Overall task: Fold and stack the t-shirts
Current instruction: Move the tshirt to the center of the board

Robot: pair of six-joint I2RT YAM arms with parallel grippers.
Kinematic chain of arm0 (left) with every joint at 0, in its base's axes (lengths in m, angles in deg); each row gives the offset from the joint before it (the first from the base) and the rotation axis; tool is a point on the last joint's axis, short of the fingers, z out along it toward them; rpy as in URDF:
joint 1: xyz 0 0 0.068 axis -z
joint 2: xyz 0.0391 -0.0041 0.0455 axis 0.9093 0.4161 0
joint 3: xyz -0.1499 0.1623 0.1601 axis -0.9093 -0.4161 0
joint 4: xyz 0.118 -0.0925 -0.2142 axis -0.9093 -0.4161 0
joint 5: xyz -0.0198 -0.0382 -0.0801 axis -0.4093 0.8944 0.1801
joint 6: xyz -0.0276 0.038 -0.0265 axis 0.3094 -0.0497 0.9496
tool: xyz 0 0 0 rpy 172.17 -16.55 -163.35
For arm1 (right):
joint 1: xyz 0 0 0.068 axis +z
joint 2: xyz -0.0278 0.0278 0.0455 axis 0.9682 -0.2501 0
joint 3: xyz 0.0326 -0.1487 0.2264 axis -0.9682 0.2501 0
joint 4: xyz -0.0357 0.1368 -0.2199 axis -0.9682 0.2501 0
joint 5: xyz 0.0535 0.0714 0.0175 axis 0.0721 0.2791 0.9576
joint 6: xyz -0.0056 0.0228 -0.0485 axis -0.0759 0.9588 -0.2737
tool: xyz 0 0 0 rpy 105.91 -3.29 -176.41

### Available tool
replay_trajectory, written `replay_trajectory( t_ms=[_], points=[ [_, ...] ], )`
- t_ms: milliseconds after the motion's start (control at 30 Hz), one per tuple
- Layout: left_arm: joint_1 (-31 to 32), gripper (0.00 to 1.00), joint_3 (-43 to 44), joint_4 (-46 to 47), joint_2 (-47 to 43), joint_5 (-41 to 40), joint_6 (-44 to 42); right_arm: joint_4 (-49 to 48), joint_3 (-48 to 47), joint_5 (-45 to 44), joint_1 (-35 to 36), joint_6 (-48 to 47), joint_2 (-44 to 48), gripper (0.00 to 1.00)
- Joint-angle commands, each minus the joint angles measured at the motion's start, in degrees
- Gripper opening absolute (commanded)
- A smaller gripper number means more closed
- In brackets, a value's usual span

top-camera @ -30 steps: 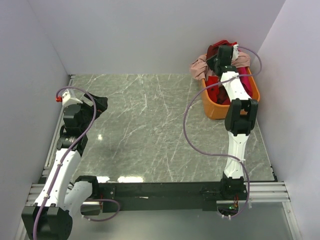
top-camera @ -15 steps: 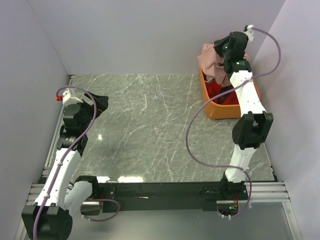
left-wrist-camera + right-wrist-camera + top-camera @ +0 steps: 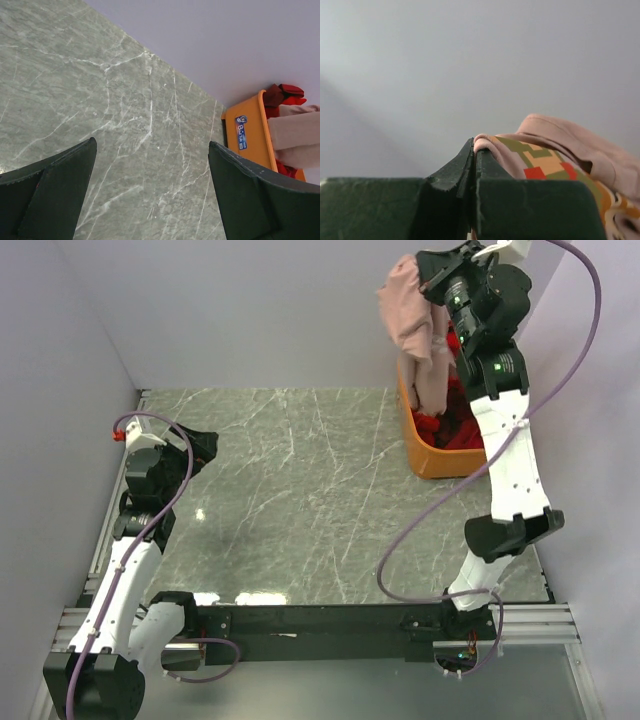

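The right gripper (image 3: 474, 149) is up high at the back right corner, jaws pinched tight on a fold of the dusty pink cotton t-shirt (image 3: 408, 315). The wrist view shows the cloth squeezed between the dark fingers (image 3: 455, 172), with a blocky green, red and tan print just beside the pinch.

The shirt hangs as one long bunched drape. Its long axis runs top to bottom, gathered end up at the gripper, loose end pointing down. That lower end dips into the orange plastic tub (image 3: 425, 462), so the shirt is in the air above the tub, not on the table.

In the tub lie more t-shirts, a crumpled red heap (image 3: 460, 428), touching the pink one's hanging tail. The tub sits at the far right of the grey-green marble table (image 3: 300, 500), close to the pale lilac back wall (image 3: 260, 310). A small blue label (image 3: 241, 132) shows on its side.

Over on the left, the left gripper (image 3: 200, 445) hovers above the table's left edge — fingers spread wide, nothing between them, facing across the slab toward the tub. It is well apart from the shirts.

A purple cable (image 3: 420, 530) loops off the right arm over the table's right side.
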Motion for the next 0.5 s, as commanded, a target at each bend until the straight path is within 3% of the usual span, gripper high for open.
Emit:
replay_trajectory(
  t_ms=[0, 300, 467],
  points=[
    [-0.22, 0.99, 0.44, 1.96, -1.57, 0.99, -0.04, -2.19, -1.65, 8.12, 4.77, -2.22, 6.19, 0.0],
    [-0.22, 0.99, -0.26, -1.55, -4.12, -1.21, 1.18, -8.52, -3.04, 26.67, 22.16, -1.35, 7.43, 0.0],
    [-0.22, 0.99, 0.45, -6.82, -6.58, -5.95, 2.86, -7.06, -2.09, 24.33, 23.68, 0.33, 5.41, 0.0]
  ],
)
